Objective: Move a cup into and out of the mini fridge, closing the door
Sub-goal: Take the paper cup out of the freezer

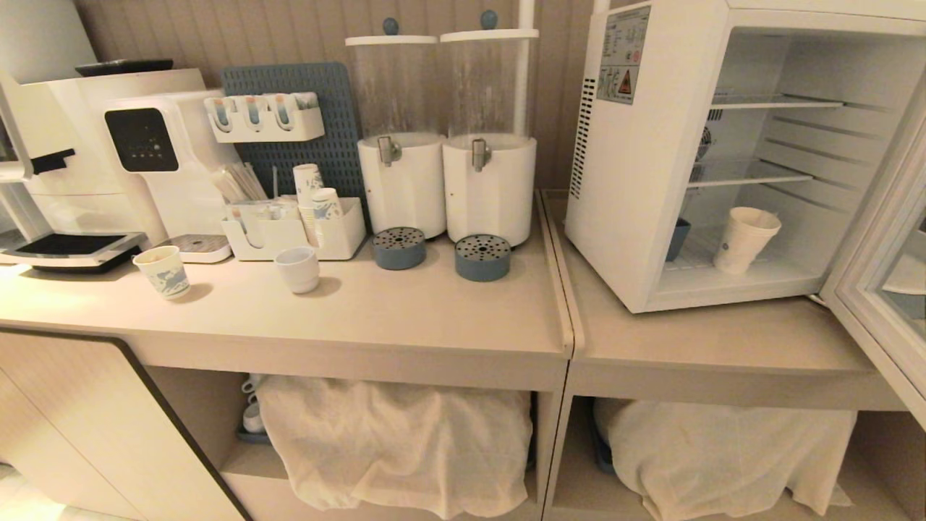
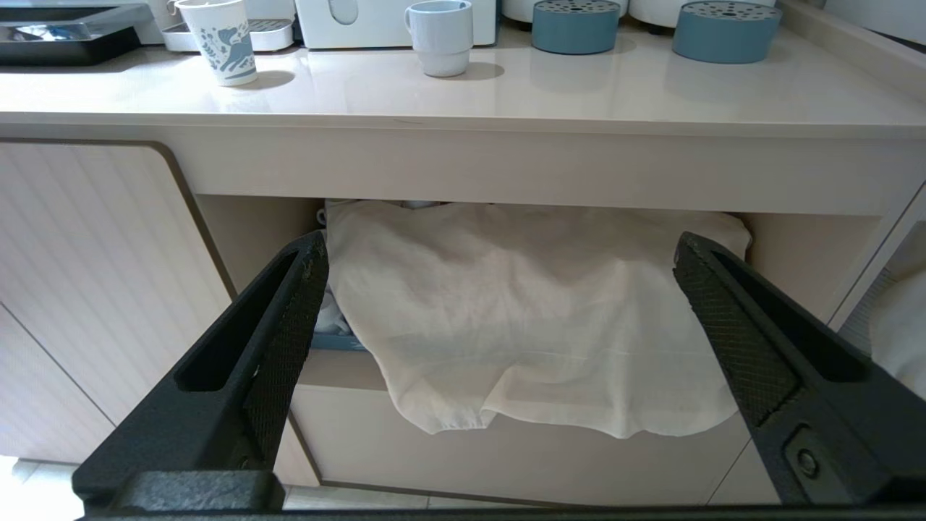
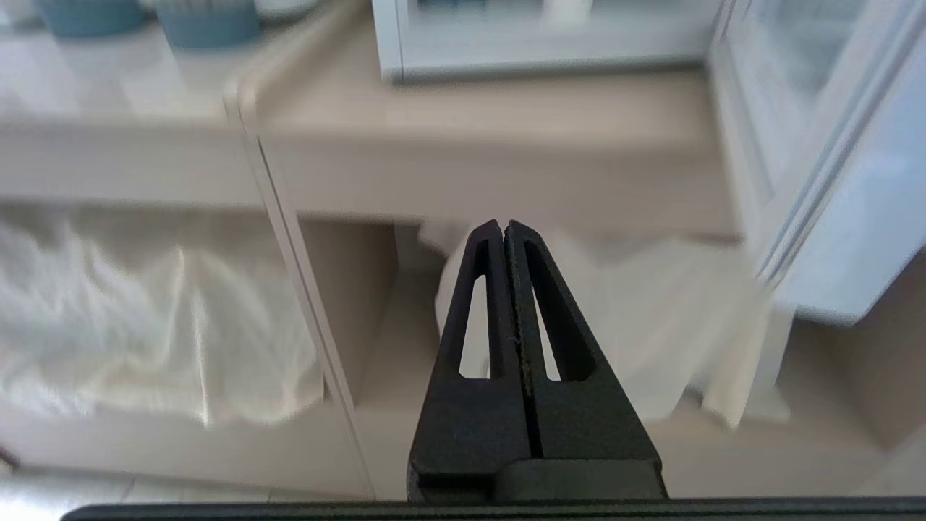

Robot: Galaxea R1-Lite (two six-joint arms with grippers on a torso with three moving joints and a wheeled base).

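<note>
Cup (image 1: 745, 239) sits inside mini fridge (image 1: 651, 159), door (image 1: 886, 289) open; removal and closing remain, left pincer (image 2: 499, 318) released, right pincer (image 3: 504, 231) clenched empty, both below surface (image 1: 405, 318) front edge.

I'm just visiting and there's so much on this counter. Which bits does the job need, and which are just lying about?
Job: cup inside mini fridge; its open door.

Lying about: patterned paper cup, squat white cup, drink dispensers, coffee machine, cloths below.
</note>
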